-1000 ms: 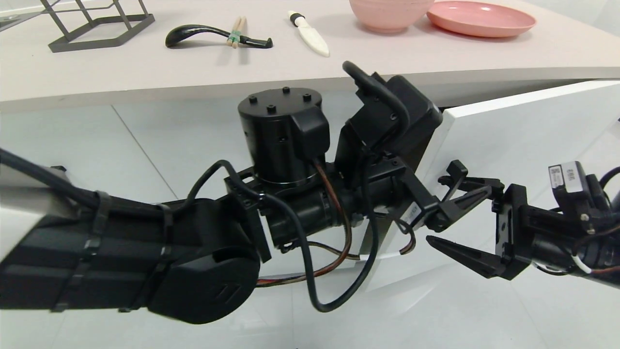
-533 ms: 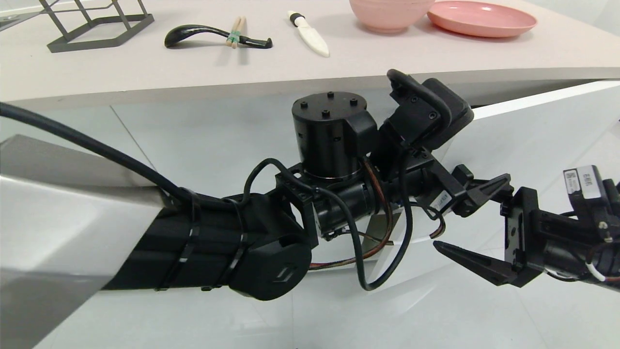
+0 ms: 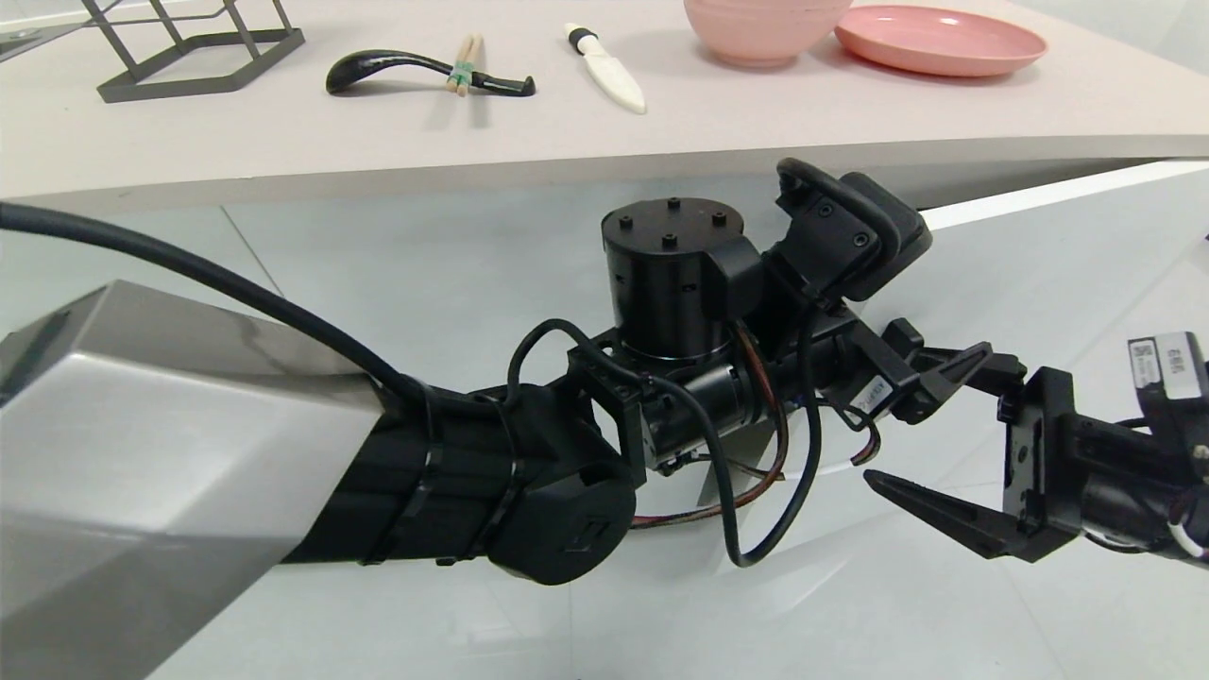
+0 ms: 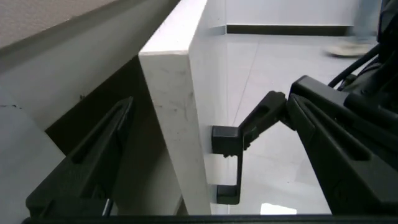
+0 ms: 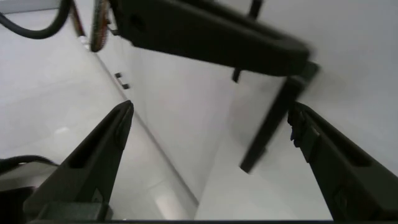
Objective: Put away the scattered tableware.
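Door [image 3: 1039, 274] swung right | left jaws wide astride its edge | right jaws wide, empty

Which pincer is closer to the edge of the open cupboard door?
Left. The left pincer straddles the door edge, a finger on each side; the right pincer sits off its front face, by the handle.

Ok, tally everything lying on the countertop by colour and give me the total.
Pink: 2 (bowl, plate)
Black: 1 (spoon)
White: 1 (knife)
Wood: 1 (banded pair of chopsticks)
Dark grey: 1 (wire rack)
Total: 6
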Controlling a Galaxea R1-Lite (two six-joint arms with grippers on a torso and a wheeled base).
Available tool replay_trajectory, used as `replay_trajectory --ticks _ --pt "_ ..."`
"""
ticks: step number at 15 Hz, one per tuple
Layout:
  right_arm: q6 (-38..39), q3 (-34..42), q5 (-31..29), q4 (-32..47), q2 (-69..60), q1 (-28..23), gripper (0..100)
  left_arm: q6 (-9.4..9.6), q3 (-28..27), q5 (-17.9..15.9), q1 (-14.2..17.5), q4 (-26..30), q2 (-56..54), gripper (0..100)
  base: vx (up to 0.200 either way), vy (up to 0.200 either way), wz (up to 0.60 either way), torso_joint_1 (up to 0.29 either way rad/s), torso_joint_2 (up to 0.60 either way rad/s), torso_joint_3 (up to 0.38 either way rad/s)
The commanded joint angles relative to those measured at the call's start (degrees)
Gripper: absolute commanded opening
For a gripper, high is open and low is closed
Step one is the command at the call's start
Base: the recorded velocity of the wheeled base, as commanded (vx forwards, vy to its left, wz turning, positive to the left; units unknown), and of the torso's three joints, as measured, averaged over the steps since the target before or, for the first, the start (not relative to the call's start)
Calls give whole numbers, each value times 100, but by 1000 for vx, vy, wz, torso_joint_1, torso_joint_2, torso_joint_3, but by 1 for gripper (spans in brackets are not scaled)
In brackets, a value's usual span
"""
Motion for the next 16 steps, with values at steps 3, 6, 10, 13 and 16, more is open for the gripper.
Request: replay_trajectory --ticks 3,6,10,13,16 --pt "-13 131 -64 110 -14 -377 100 -2 69 197 -3 18 35 100 0 0 0 0 0 0" --pt "-30 307 -82 84 -40 -377 100 -2 113 328 6 53 97 100 0 0 0 0 0 0" --pt "-48 729 -90 -215 -76 -386 100 7 113 381 50 53 132 100 0 0 0 0 0 0" --pt "-48 1045 -117 -250 -480 -403 100 25 122 645 59 149 132 100 0 0 0 0 0 0" --pt "-57 1274 -117 -250 -902 -465 100 34 122 680 50 176 140 100 0 0 0 0 0 0"
